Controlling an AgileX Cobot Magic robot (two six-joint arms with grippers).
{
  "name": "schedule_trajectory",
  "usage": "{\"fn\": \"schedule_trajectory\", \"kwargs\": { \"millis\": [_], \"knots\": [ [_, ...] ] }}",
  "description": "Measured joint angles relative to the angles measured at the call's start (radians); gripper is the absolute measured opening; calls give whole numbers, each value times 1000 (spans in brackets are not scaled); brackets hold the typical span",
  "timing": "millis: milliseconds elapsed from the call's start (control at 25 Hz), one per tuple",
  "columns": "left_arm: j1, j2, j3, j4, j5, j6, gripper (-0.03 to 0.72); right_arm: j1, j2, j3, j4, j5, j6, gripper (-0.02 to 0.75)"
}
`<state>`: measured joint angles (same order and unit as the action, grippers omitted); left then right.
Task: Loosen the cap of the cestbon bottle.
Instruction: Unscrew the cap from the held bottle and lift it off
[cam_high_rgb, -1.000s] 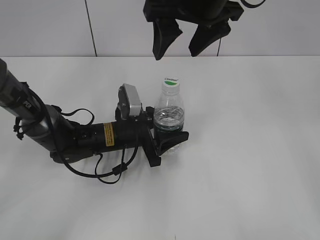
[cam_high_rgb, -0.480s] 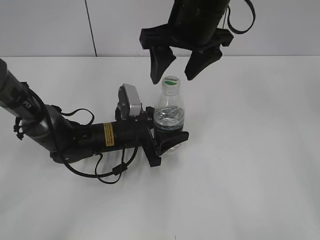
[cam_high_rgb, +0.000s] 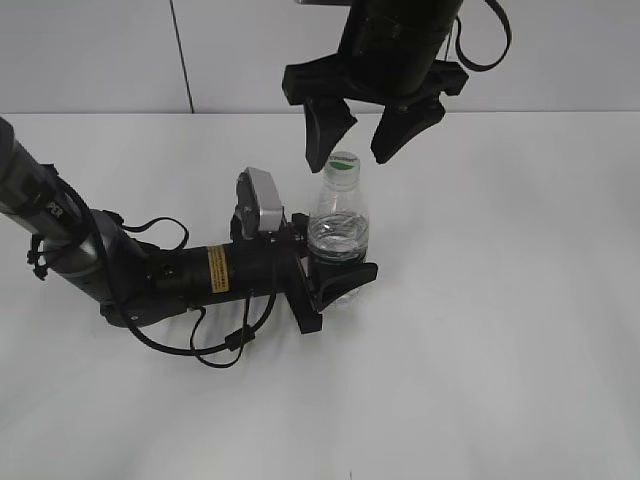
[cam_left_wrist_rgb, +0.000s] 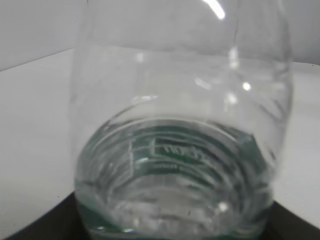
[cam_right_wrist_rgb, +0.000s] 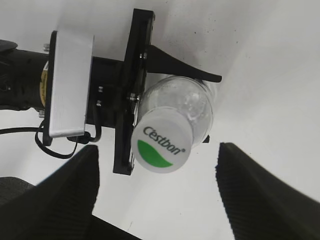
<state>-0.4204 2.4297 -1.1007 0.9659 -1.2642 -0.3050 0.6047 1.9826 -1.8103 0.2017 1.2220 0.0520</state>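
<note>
i've got the bottle (cam_high_rgb: 338, 245) standing upright on the tabletop (cam_high_rgb: 500, 330), clamped low around its label band by the left end effector (cam_high_rgb: 335, 282). the right end effector (cam_high_rgb: 360, 140) hangs spread wide above the cap (cam_right_wrist_rgb: 161, 146), one finger (cam_high_rgb: 322, 132) to each side, touching nothing. from the right wrist the cap sits about centred left to right between the pads, so i'd keep it centred, drop until the pads bracket the cap's rim and not the neck, close squarely, then twist while the left hold resists. if that lower grip is soft, i judge the bottle could spin with the cap. the left wrist shows only blurred plastic and water; its own fingers are mostly cropped, and the cap's threads are hidden.
</note>
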Motion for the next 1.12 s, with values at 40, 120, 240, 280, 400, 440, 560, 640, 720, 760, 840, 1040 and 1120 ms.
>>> {"fn": "schedule_trajectory", "kwargs": {
  "millis": [40, 120, 240, 280, 400, 440, 560, 640, 720, 760, 840, 1040, 1120],
  "knots": [
    [0, 0, 0, 0, 0, 0, 401, 0, 0, 0, 0, 0, -3, 555],
    [0, 0, 0, 0, 0, 0, 401, 0, 2, 0, 0, 0, -6, 555],
    [0, 0, 0, 0, 0, 0, 401, 0, 19, 0, -1, 0, -10, 555],
    [0, 0, 0, 0, 0, 0, 401, 0, 25, 1, -1, 0, -10, 555],
    [0, 0, 0, 0, 0, 0, 401, 0, 30, 1, -1, 0, -11, 555],
    [0, 0, 0, 0, 0, 0, 401, 0, 30, 1, -1, 0, -11, 555],
    [0, 0, 0, 0, 0, 0, 401, 0, 30, 1, -1, 0, -26, 541],
    [0, 0, 0, 0, 0, 0, 401, 0, 30, 1, -1, 0, -31, 506],
    [0, 0, 0, 0, 0, 0, 401, 0, 30, 1, -2, -1, -36, 449],
    [0, 0, 0, 0, 0, 0, 401, 0, 30, 1, -2, -1, -42, 413],
    [0, 0, 0, 0, 0, 0, 401, 0, 30, 1, -2, -1, -58, 335],
    [0, 0, 0, -1, 1, 0, 401, 0, 30, 1, -2, -1, -116, 295],
    [0, 0, 0, -1, 1, 0, 401, 0, 30, 1, -2, -1, -156, 295]
  ]
}}
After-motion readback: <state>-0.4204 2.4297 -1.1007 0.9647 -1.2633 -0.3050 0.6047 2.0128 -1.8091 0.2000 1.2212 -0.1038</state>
